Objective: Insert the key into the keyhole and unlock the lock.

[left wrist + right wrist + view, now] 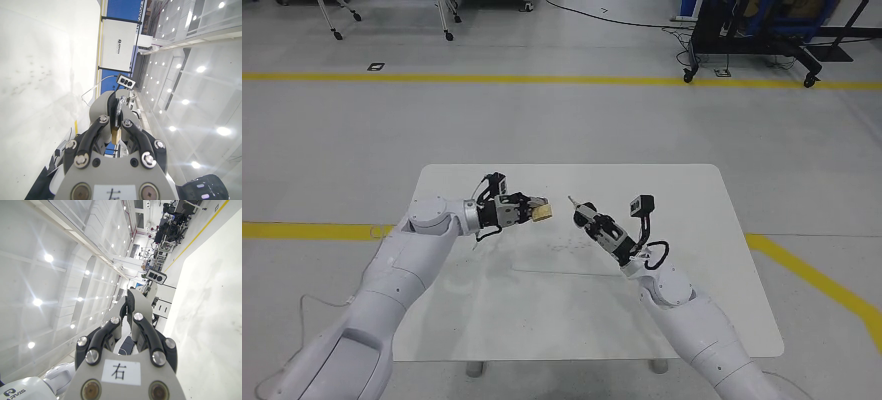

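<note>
Left end effector (pixel 530 211) grips the lock (pixel 542 211); right end effector (pixel 585 212) pinches the key (pixel 573 201) — shaft pointing roughly toward the lock, near, not touching.

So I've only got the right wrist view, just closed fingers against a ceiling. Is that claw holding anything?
Observer: Yes. In the top view the right gripper pinches a thin key, whose tip points toward the other arm.
Operator: And where's the lock?
Observer: The left gripper holds a brass padlock over the table, just across from the key.
Operator: Has the key gone in?
Observer: Not yet. The top view shows a gap between the key's tip and the padlock.
</note>
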Robot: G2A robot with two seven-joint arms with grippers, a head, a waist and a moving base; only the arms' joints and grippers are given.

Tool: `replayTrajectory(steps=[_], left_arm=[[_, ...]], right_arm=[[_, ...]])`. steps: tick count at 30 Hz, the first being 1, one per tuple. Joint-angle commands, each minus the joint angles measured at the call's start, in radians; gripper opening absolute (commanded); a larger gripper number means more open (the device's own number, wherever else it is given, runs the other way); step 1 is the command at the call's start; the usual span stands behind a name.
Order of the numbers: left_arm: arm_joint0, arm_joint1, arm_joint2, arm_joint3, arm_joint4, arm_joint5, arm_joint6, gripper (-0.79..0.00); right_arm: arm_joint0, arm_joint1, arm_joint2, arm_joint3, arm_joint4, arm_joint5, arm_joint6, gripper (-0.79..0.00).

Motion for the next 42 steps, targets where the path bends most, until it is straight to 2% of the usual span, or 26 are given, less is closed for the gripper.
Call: replayTrajectory(steps=[1,6,9,12,22,26,31,36,39,42], left_arm=[[0.007,0.003,-0.009,-0.009,0.006,0.018,0.005,-0.785],[0.009,0.005,-0.014,-0.02,0.015,0.086,0.0,-0.785],[0.015,0.001,-0.012,-0.015,0.01,0.132,0.012,-0.785],[0.012,0.0,-0.006,-0.018,0.024,0.146,0.006,-0.785],[0.028,-0.001,-0.002,-0.036,0.02,0.158,0.019,-0.785],[0.045,-0.002,0.004,-0.056,0.019,0.244,0.021,-0.785],[0.04,-0.003,-0.005,-0.051,0.003,0.303,0.014,-0.785],[0.038,-0.006,-0.003,-0.052,0.023,0.306,0.041,-0.785],[0.042,-0.006,-0.006,-0.058,0.037,0.293,0.065,-0.785],[0.046,-0.006,-0.011,-0.061,0.037,0.293,0.074,-0.785]], right_arm=[[0.006,0.009,0.016,-0.021,-0.229,0.006,-0.051,-0.785],[-0.057,0.034,0.055,-0.182,-0.777,0.077,-0.246,-0.785],[-0.113,0.052,0.079,-0.306,-1.065,0.099,-0.288,-0.785],[-0.173,0.066,0.094,-0.445,-1.305,0.18,-0.282,-0.785],[-0.19,0.067,0.096,-0.468,-1.341,0.208,-0.275,-0.785],[-0.153,0.07,0.04,-0.466,-1.56,0.156,-0.283,-0.785],[-0.132,0.089,-0.001,-0.558,-2.013,0.136,-0.219,-0.785],[-0.149,0.108,-0.071,-0.682,-2.456,0.11,-0.14,-0.785],[-0.149,0.112,-0.126,-0.714,-2.628,0.091,-0.108,-0.785],[-0.137,0.109,-0.169,-0.714,-2.718,0.078,-0.086,-0.785]])
